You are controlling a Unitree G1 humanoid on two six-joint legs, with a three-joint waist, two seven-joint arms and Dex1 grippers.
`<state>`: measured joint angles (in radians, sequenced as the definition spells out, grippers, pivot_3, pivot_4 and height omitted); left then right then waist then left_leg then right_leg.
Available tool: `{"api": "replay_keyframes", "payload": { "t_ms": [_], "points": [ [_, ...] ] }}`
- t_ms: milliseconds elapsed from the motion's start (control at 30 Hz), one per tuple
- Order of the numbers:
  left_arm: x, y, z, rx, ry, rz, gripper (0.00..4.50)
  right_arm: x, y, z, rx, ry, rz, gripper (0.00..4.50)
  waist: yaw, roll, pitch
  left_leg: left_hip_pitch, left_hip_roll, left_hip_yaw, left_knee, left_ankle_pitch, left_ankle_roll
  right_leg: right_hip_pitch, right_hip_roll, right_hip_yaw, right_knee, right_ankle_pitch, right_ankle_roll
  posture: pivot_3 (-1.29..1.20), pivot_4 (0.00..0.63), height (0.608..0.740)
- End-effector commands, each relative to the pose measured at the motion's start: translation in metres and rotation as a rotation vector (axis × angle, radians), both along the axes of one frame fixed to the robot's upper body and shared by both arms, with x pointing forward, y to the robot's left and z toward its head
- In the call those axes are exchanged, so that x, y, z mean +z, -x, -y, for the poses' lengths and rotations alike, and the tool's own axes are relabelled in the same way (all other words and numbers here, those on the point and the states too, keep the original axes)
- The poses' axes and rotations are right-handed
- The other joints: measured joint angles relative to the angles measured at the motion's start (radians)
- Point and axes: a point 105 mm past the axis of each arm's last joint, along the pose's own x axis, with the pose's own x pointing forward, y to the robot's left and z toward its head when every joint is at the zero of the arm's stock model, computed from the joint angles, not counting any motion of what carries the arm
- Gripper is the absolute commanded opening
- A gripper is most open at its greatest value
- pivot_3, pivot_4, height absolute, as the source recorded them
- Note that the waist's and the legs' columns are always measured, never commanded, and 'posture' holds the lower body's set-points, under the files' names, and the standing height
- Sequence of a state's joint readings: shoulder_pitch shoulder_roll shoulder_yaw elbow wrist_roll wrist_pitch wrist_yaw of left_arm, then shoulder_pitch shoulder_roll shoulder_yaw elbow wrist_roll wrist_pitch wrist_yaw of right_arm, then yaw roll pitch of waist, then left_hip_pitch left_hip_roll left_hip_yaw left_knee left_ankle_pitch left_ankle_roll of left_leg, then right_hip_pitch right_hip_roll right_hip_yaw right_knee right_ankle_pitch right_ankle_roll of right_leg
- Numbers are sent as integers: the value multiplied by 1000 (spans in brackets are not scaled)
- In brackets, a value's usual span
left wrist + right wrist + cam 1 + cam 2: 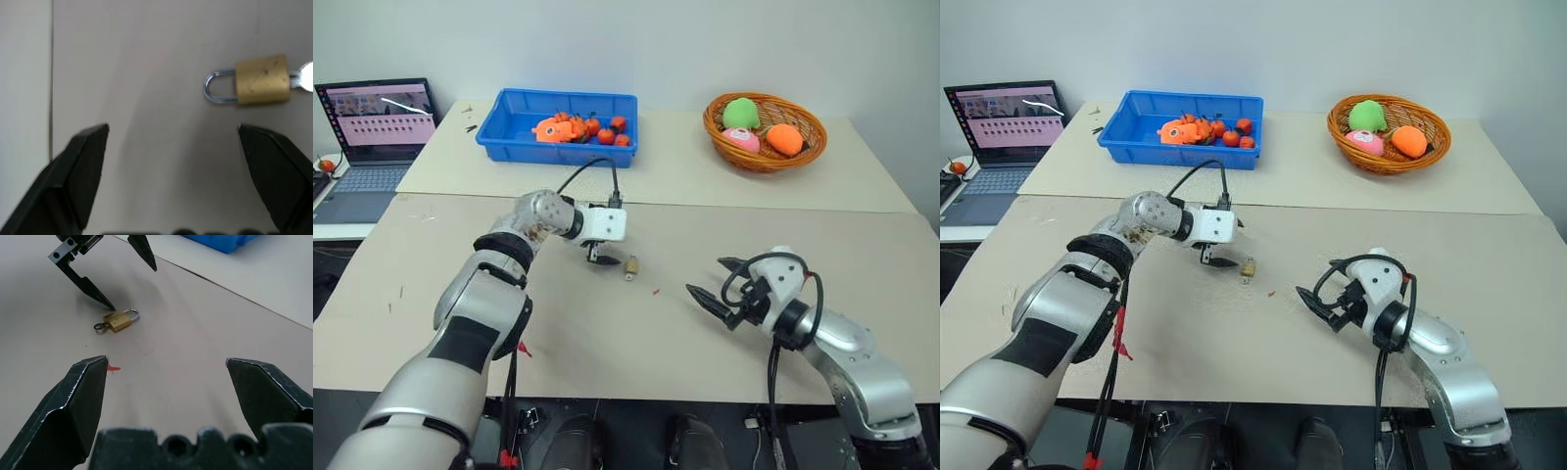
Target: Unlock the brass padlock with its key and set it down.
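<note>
Brass padlock point(119, 321): flat on the counter point(607, 333), key point(100, 326) in its base, long axis crosswise to the left gripper point(173, 142), whose fingers stand wide just beside it (right gripper point(720, 279), equally wide, empty, lies farther off)

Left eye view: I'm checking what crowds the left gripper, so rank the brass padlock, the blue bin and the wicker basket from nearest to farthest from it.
From the left gripper:
1. brass padlock, on the table just beside its fingertips.
2. blue bin, behind it at the far edge.
3. wicker basket, far across to the right.
</note>
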<state>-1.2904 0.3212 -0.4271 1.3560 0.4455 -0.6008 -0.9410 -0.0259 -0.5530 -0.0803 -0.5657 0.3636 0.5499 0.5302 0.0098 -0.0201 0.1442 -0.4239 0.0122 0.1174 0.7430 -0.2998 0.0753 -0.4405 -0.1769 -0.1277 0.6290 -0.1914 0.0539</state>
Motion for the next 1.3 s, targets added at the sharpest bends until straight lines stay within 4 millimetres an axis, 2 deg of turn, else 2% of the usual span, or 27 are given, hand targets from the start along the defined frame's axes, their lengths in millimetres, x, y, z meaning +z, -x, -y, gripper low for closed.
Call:
{"api": "replay_keyframes", "payload": {
  "t_ms": [33, 233, 400, 767, 933, 1033, 1133, 1200, 1300],
  "points": [
    [-1, 0, 7, -15, -12, 12, 4461, 21, 8, 6, -45, -11, 76, 4500, 1, 0, 0, 0, 0, 0, 1, 0, 1, 0, 0, 0, 0, 0, 0, 0, 150, 692],
    [-6, 7, 21, -44, 44, -37, 4461, 19, 14, 11, -83, 1, 64, 4500, 6, 0, 0, 0, -1, -1, 5, -3, 5, 0, -4, 1, 0, -1, 2, 0, 150, 692],
    [-6, 9, 23, -63, 43, -53, 4461, 19, 14, 13, -88, 7, 61, 4500, 3, 0, 0, -1, -3, -1, 5, -3, 6, 0, -4, 1, 1, -1, 3, 0, 150, 692],
    [1, 3, 1, -2, 54, -43, 4461, 22, 6, 11, -50, 15, 69, 4500, -2, 0, 0, -1, -3, -1, 5, -4, 6, 0, -4, 1, 1, -1, 3, 0, 150, 692],
    [11, -4, -18, 74, 100, -31, 4461, 21, -2, -5, 66, 79, 54, 4500, -12, 0, 0, -1, -3, 0, 5, -3, 6, 0, -4, 1, 1, -1, 3, 0, 150, 692],
    [21, -9, -26, 126, 169, -18, 4461, 18, -8, -15, 161, 154, 37, 4500, -22, 0, 0, -1, -3, 0, 5, -3, 6, 0, -4, 2, 2, -1, 3, 0, 150, 692],
    [37, -15, -30, 200, 340, -38, 4461, 18, -16, -24, 302, 245, 19, 4500, -22, 0, 0, -1, -3, 0, 5, -3, 6, -1, -4, 2, 2, -1, 3, 0, 150, 692],
    [44, -17, -34, 246, 478, -79, 4461, 16, -24, -21, 385, 318, -10, 4500, -24, 0, 0, -2, -3, -1, 5, -3, 6, -1, -4, 1, 2, 0, 4, 0, 150, 692],
    [43, -13, -40, 267, 644, -186, 4461, 10, -31, -11, 511, 459, -55, 4500, -24, 0, 0, -1, -4, 0, 5, -3, 6, 0, -5, 1, 2, 0, 5, 0, 150, 692]
  ]
}}
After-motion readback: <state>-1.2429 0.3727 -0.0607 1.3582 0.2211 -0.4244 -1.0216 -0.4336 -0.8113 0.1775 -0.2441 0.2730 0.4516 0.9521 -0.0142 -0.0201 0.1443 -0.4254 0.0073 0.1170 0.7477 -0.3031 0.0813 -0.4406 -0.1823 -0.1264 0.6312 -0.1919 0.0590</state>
